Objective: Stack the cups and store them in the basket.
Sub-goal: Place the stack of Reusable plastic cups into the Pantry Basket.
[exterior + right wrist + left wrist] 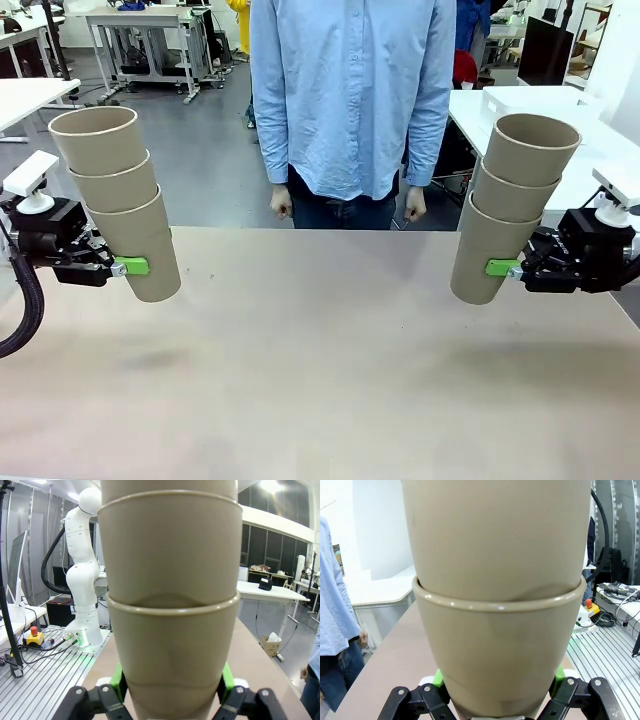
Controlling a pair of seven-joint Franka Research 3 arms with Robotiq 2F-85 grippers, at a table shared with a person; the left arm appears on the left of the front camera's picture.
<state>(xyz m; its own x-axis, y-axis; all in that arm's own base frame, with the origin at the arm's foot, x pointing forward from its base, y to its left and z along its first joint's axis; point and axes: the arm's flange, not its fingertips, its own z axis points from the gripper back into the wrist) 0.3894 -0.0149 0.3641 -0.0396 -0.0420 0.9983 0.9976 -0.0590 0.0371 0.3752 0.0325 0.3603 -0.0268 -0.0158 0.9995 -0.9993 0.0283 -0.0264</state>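
Note:
Two stacks of tan cups hang above the table. My left gripper is shut on the bottom cup of a stack of three cups at the left, leaning a little left. My right gripper is shut on the bottom cup of another stack of three cups at the right, leaning right. In the left wrist view the held cups rise between the green pads. The right wrist view shows its cups the same way, pads pressed on both sides. The basket is out of view.
A person in a light blue shirt stands at the far edge of the tan table, hands hanging at their sides. White tables stand behind at the right and left.

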